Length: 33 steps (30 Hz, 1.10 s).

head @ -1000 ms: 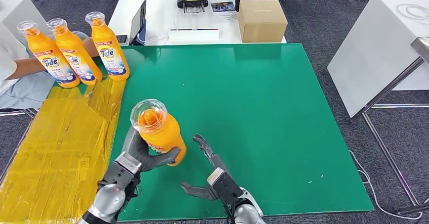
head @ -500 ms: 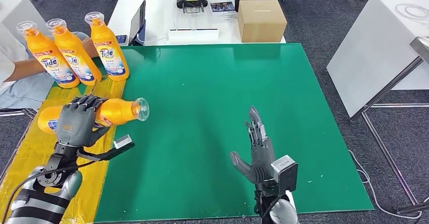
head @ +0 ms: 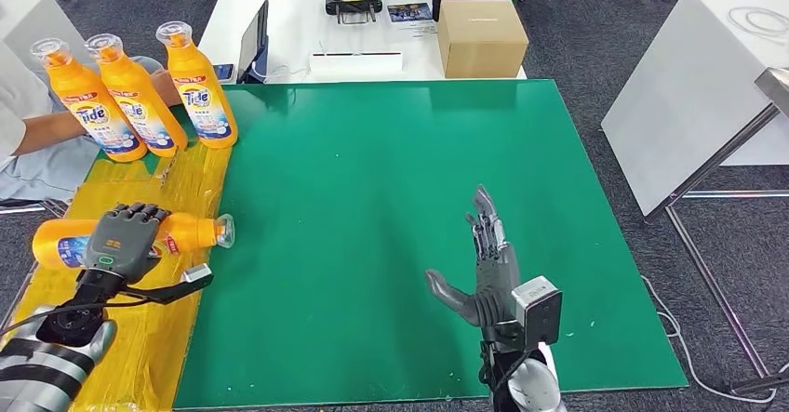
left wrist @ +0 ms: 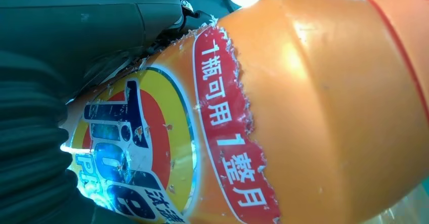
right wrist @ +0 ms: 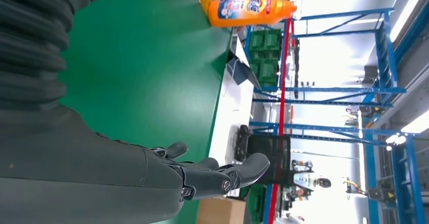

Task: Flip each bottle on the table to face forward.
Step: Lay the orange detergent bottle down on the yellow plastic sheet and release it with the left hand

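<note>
— Where did we find the bottle?

— We saw it lying on its side over the yellow sheet at the left end of the counter, its clear cap pointing toward the green mat. The left hand lay over its middle, fingers clamped around the orange body. In the left wrist view we read a scuffed, torn label close against the hand.

— And the right hand?

— We saw it above the green mat, well apart from the bottle, fingers spread and straight, thumb out to the side, holding nothing. The right wrist view showed the same: fingers apart over the green.

— Anything else we noted?

— Three more bottles stood upright in a row at the far left corner, labels toward us, with a person's arm just behind them. Beyond the counter stood a white table carrying a cardboard box and a laptop.
</note>
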{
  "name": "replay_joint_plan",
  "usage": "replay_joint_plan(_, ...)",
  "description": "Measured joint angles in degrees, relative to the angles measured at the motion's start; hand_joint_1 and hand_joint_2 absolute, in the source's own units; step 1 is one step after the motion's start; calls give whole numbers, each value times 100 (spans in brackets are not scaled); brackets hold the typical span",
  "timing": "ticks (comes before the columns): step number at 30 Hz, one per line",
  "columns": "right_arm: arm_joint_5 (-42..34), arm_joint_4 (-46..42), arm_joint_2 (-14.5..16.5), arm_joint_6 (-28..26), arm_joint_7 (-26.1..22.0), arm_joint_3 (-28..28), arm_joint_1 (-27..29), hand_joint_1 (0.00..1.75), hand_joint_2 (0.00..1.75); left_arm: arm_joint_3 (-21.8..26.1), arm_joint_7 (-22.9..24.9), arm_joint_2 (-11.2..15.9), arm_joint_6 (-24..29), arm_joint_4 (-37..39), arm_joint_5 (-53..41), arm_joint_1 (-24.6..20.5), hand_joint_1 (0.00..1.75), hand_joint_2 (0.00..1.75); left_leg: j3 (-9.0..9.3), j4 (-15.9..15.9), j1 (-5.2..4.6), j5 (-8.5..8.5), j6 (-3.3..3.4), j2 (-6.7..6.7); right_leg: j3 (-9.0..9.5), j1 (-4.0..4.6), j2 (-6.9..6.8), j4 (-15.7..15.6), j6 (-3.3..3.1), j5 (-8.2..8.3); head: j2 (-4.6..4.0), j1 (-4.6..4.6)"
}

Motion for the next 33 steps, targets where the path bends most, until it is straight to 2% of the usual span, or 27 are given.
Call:
replay_joint_plan(17,39,0,-28,-28,2,0,-42,0,175,-187,-44,0,1,448,48,-41,175,175,-1,0,1,0,0,-1,-1,2,0,0,0,0,0,-1)
replay_joint_plan(21,39,0,-31,-29,2,0,-62,0,175,-196,-342,-63,19,525,401,-35,175,175,-1,0,0,0,0,-3,-1,0,-1,-1,0,0,0,-1)
replay_joint_plan(25,39,0,-32,-30,2,0,-74,0,175,-232,-700,-311,109,566,962,36,2,175,-1,0,-2,0,0,-6,2,-1,-2,-1,0,0,0,-1)
replay_joint_plan(33,44,2,-33,-59,2,39,-78,0,175,-304,-928,-733,454,555,1561,153,0,175,-1,1,-4,0,0,-6,3,-2,-2,-1,1,1,0,-2)
